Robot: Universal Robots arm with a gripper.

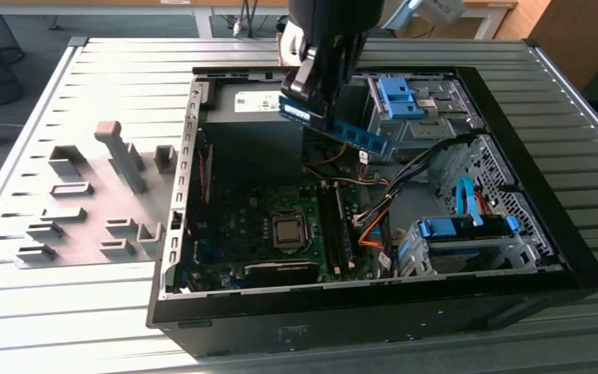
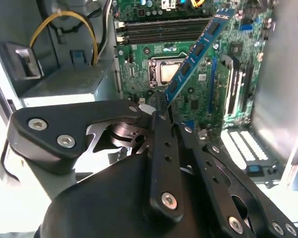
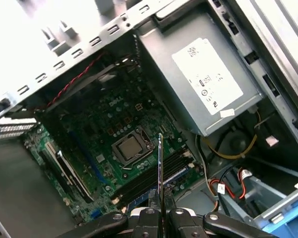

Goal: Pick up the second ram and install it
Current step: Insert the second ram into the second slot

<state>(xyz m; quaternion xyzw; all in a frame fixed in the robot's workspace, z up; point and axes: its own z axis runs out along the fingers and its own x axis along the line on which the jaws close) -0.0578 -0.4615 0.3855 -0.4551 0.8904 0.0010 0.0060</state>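
The tool is clamped on the second ram, holding it in the air above the open computer case, tilted, over the motherboard. In the second wrist view the ram shows its flat face with a row of dark chips (several, not sharp enough to count); in the first wrist view it appears edge-on as one thin line above the processor socket. The exterior view adds the grey holder blocks on the tabletop beside the case.
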